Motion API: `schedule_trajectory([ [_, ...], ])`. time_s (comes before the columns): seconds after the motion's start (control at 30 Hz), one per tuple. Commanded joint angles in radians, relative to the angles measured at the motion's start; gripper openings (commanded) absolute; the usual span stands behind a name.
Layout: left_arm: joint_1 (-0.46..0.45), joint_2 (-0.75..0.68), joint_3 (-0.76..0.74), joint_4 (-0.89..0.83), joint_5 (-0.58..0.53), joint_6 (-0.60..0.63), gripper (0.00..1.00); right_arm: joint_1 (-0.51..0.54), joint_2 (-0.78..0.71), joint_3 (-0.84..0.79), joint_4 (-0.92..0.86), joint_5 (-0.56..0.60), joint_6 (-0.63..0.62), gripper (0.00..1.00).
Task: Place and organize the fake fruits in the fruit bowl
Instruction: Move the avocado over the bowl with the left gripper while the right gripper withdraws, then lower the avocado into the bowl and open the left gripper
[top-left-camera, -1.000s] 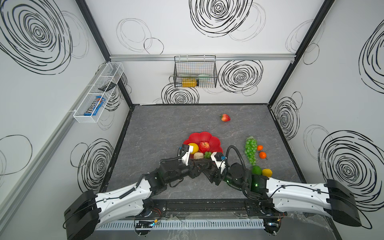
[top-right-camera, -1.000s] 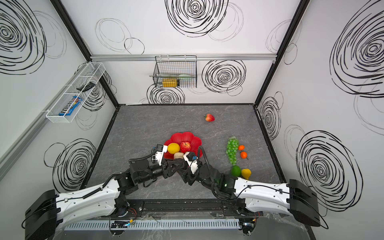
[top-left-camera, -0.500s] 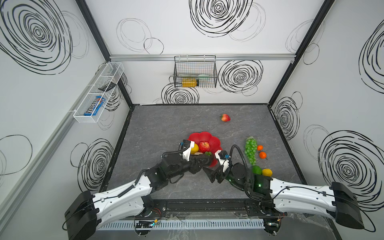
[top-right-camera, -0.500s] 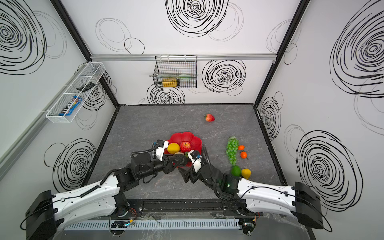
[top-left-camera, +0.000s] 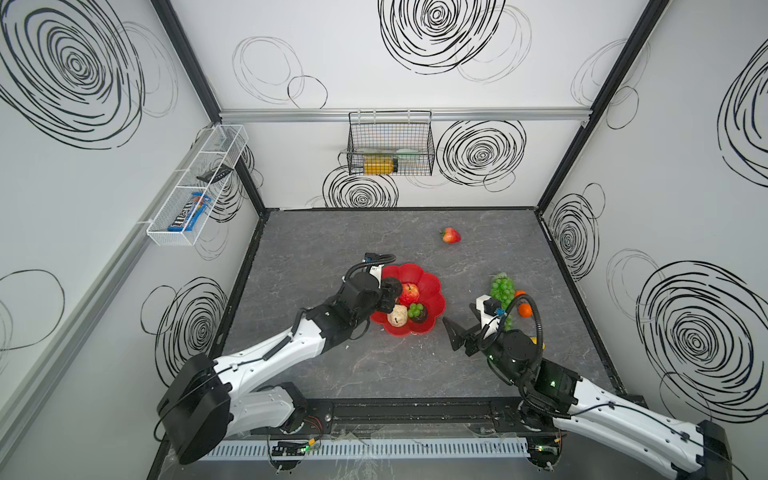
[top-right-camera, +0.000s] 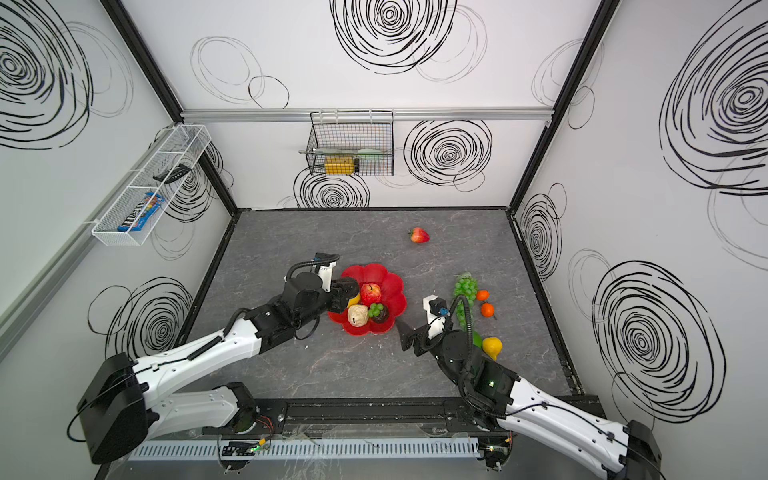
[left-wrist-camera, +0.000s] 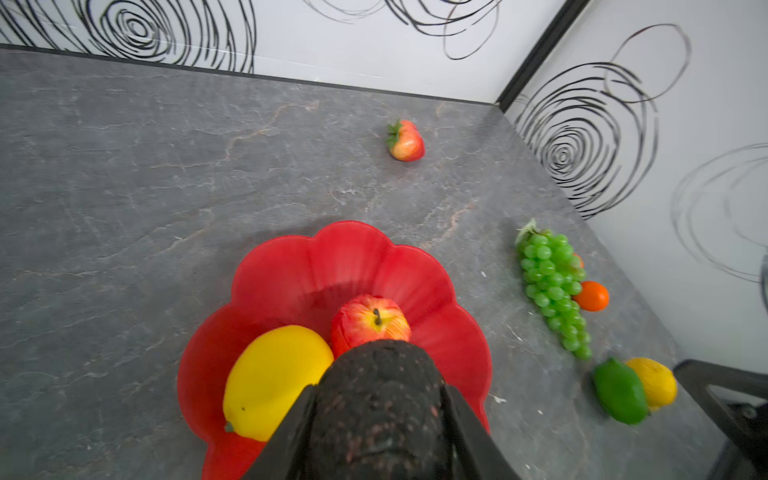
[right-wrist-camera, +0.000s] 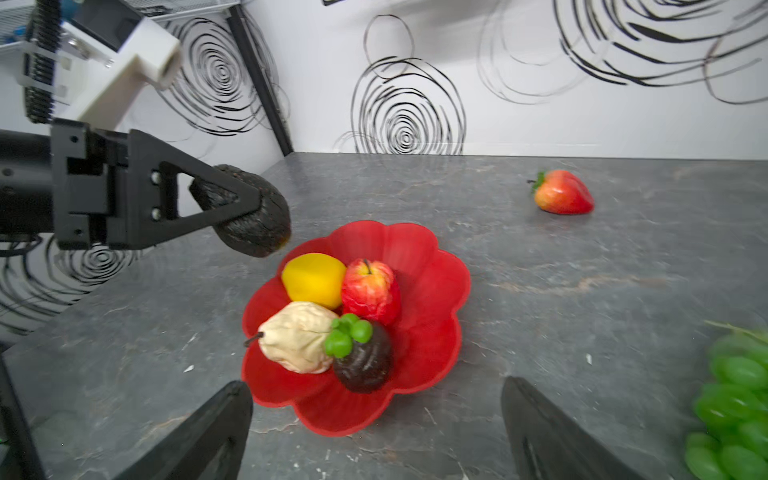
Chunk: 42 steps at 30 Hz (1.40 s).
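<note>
Enclosure: white walls with black swirls, grey stone-look tabletop (top-left-camera: 395, 374).

Nearest the base, the right gripper (top-left-camera: 458, 314) stands with jaws spread wide and empty, just short of the fruit bowl (right-wrist-camera: 432, 291). The bowl holds a pear (right-wrist-camera: 297, 340) and mangosteen (right-wrist-camera: 363, 361) at its near side. A lemon (right-wrist-camera: 313, 276) and apple (right-wrist-camera: 370, 291) sit behind them, all touching. Its far, right-hand part is bare.

The left gripper (left-wrist-camera: 378, 399) is clamped across the avocado (right-wrist-camera: 266, 232), held above the bowl's left rim. The avocado's long axis runs along the gripper's reach, rounded end forward and dipping toward the lemon.

Risk: released here, it lands on rounded fruit and may roll over the shallow rim or shove the lemon out.

Right of the bowl, a lime (left-wrist-camera: 619, 390) and second lemon (left-wrist-camera: 654, 382), then grapes (left-wrist-camera: 552, 282) and oranges (left-wrist-camera: 590, 296), lie on the table. The strawberry (left-wrist-camera: 406, 143) lies farthest, well apart.
</note>
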Motion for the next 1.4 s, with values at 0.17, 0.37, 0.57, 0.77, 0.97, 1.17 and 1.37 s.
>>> schedule_trajectory([
  [0.17, 0.070, 0.212, 0.182, -0.031, -0.038, 0.044, 0.42, -0.059, -0.093, -0.054, 0.011, -0.049, 0.027, 0.97],
  [0.37, 0.092, 0.344, 0.288, -0.082, -0.025, 0.025, 0.42, -0.059, -0.080, -0.055, 0.022, -0.063, 0.026, 0.97],
  [0.57, 0.108, 0.426, 0.342, -0.116, -0.008, 0.005, 0.42, -0.061, -0.089, -0.055, 0.017, -0.063, 0.028, 0.97],
  [0.77, 0.122, 0.483, 0.359, -0.102, 0.018, -0.012, 0.42, -0.061, -0.094, -0.055, 0.017, -0.066, 0.028, 0.97],
  [0.97, 0.128, 0.523, 0.369, -0.087, 0.029, -0.033, 0.43, -0.061, -0.092, -0.056, 0.019, -0.066, 0.028, 0.97],
  [1.17, 0.133, 0.564, 0.381, -0.088, 0.034, -0.044, 0.44, -0.060, -0.088, -0.057, 0.022, -0.064, 0.028, 0.97],
  [1.37, 0.140, 0.592, 0.369, -0.060, 0.042, -0.063, 0.45, -0.061, -0.074, -0.056, 0.028, -0.063, 0.028, 0.97],
])
